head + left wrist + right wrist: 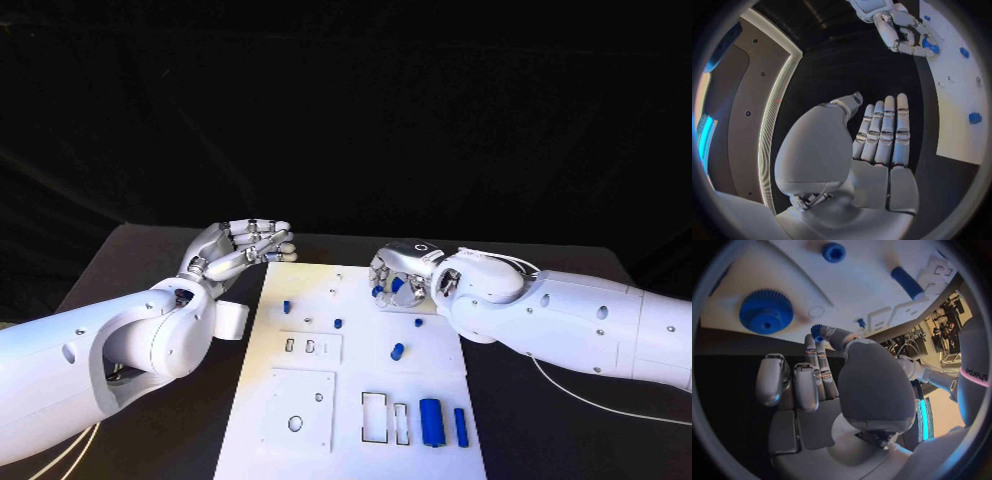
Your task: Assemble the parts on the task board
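Note:
The white task board (pixel 346 400) lies in the middle of the black table. My right hand (pixel 404 275) hovers low over the board's far part, and its thumb and a finger pinch a small blue part (pixel 816 330). Close by it a blue gear (pixel 766 311) lies flat on the board. My left hand (pixel 238 250) hangs off the board's far left corner, fingers straight (pixel 879 135) and holding nothing. Small blue pegs (pixel 287 305) (pixel 339 323) (pixel 418 322) stand on the board's middle, and a short blue piece (pixel 398 351) lies nearer.
Two blue cylinders (pixel 431 408) (pixel 460 426) lie at the board's near right beside empty rectangular slots (pixel 384 417). Two raised white plates (pixel 310 347) (pixel 299 410) with cut-outs sit on the near left. Bare black table (pixel 577 440) runs along both sides.

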